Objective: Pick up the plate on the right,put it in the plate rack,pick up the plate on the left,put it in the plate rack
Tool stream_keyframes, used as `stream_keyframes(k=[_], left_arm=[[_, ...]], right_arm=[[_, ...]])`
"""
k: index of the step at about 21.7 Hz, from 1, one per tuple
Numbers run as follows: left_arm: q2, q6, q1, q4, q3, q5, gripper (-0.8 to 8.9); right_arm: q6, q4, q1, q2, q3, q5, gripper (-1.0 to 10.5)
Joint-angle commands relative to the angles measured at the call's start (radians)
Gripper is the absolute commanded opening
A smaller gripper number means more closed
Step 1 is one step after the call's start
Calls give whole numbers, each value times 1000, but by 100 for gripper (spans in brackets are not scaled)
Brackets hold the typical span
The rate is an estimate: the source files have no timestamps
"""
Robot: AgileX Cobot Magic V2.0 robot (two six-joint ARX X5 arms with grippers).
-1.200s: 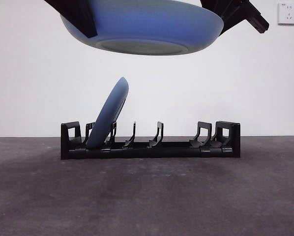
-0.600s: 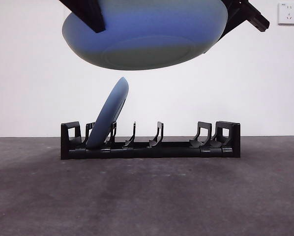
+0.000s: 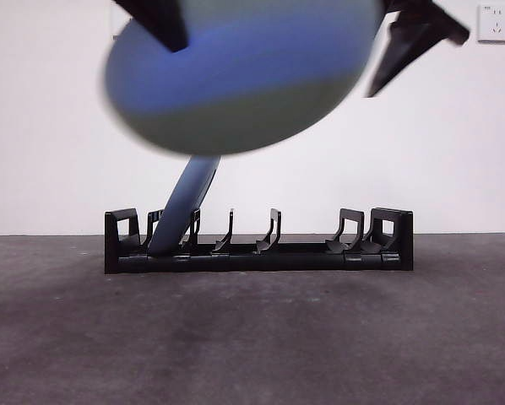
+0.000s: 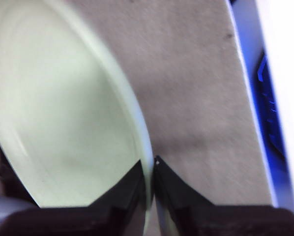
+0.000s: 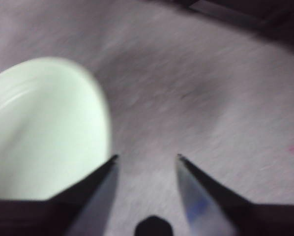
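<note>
- Two plates in view — the held plate (image 3: 244,76) hangs tilted and blurred, high above the plate rack (image 3: 258,241).
- Left gripper (image 4: 150,169) is clamped on its rim.
- Right gripper (image 5: 146,157) has jaws apart, empty — probably just beside that plate.
- Racked plate (image 3: 183,207) leans in a left-end slot.
</note>
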Motion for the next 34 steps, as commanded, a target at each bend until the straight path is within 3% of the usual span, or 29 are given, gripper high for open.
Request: stream_keyframes(k=[1,5,10,14,25,34], left_arm=[[2,-50,3,30,-2,40,-8],[2,-158,22,206,-2,132,-8],[17,-489,101,658,-2,182,-8],[79,-647,182,930,-2,203,-8],[308,-721,318,1169,2,171,-8],[454,-720,416,1194,23,208,-8]], right_arm=[[-8,11,-8,-44,51,13,352],[2,22,-14,-150,200,61,351],[25,21,-13,-329,340,60,347],[31,-31,-13,-451,345,60,347],[15,-143,-13,-517,340,37,347],[12,-143,-13,-518,336,13,347]])
